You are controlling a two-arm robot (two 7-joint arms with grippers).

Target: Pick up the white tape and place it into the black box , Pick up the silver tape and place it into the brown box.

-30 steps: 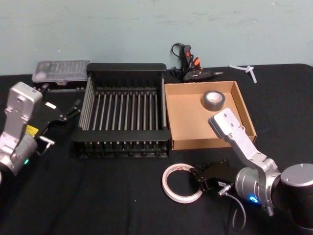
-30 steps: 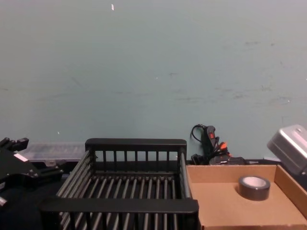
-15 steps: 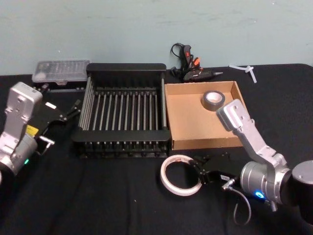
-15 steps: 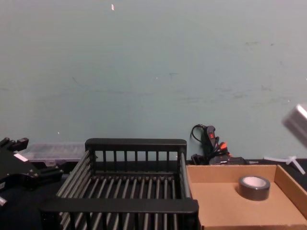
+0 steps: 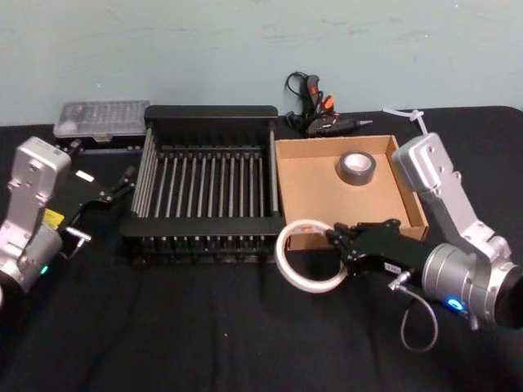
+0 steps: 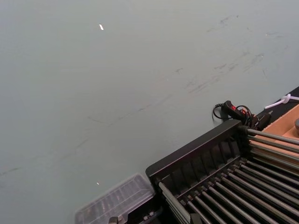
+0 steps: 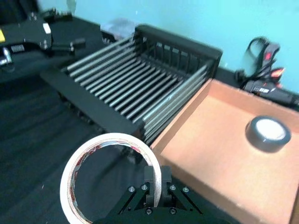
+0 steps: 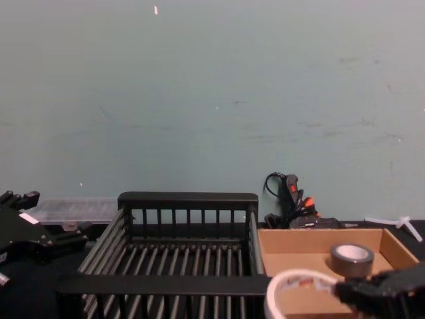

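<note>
White tape [image 5: 308, 256] is pinched by its wall in my right gripper [image 5: 343, 255], hanging upright; black box [image 5: 208, 231] sits just ahead and to the left.

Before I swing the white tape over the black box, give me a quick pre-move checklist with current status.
1. Grip: right gripper shut on the white tape's wall: ok.
2. Tape off the table: lifted, in front of the brown box: ok.
3. Black box free to receive: nothing inside: ok.
4. Silver tape placed: lying in the brown box: ok.
5. Left gripper out of the path: parked left of the black box: ok.
6. Grip firmness: cannot tell.
</note>
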